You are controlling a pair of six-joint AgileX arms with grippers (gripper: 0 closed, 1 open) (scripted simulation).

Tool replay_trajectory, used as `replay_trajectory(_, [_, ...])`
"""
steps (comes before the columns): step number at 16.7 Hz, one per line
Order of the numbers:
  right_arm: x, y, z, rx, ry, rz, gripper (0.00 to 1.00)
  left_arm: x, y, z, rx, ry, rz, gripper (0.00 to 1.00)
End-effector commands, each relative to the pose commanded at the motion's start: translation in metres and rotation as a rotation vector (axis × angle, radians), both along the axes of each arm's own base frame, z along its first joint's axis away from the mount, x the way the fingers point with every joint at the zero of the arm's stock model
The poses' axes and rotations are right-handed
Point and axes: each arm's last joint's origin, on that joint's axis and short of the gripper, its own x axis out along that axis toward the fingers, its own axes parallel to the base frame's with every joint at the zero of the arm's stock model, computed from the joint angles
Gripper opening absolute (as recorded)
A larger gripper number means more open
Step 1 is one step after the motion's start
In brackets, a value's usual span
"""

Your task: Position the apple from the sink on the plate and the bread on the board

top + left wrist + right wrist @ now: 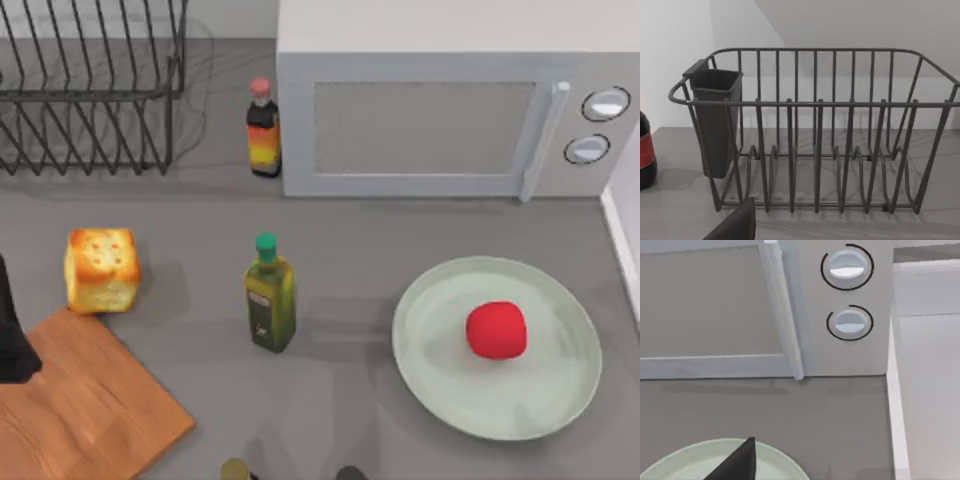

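This is a rendered kitchen. A grey counter [400, 230] carries a white microwave [450, 110] with two round dials along its back edge, and a dark wire dish rack [90, 85] with a cutlery cup sits in the back left corner. A sauce bottle [263, 128] stands beside the microwave, an olive oil bottle [270, 295] mid-counter, and a wooden cutting board [90, 410] lies at the front left corner.
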Motion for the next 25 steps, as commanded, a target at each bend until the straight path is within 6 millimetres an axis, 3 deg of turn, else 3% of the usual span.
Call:
replay_trajectory(3, [-0.015, -0.011, -0.032, -0.049, -0.211, -0.052, 1.00, 0.000, 0.000, 0.000, 0.000, 0.000, 0.000, 1.00])
replay_trajectory(7, [-0.019, -0.018, -0.060, -0.108, -0.365, -0.105, 1.00, 0.000, 0.000, 0.000, 0.000, 0.000, 0.000, 1.00])
replay_trajectory(16, [-0.019, -0.019, -0.064, -0.117, -0.386, -0.113, 1.00, 0.000, -0.002, 0.004, 0.019, 0.027, -0.016, 1.00])
replay_trajectory(21, [-0.019, -0.019, -0.064, -0.117, -0.386, -0.113, 1.00, 0.008, -0.009, 0.040, 0.157, 0.242, -0.081, 1.00])
replay_trajectory(25, [-0.019, -0.019, -0.064, -0.117, -0.386, -0.113, 1.00, 0.041, -0.018, 0.078, 0.313, 0.508, -0.146, 1.00])
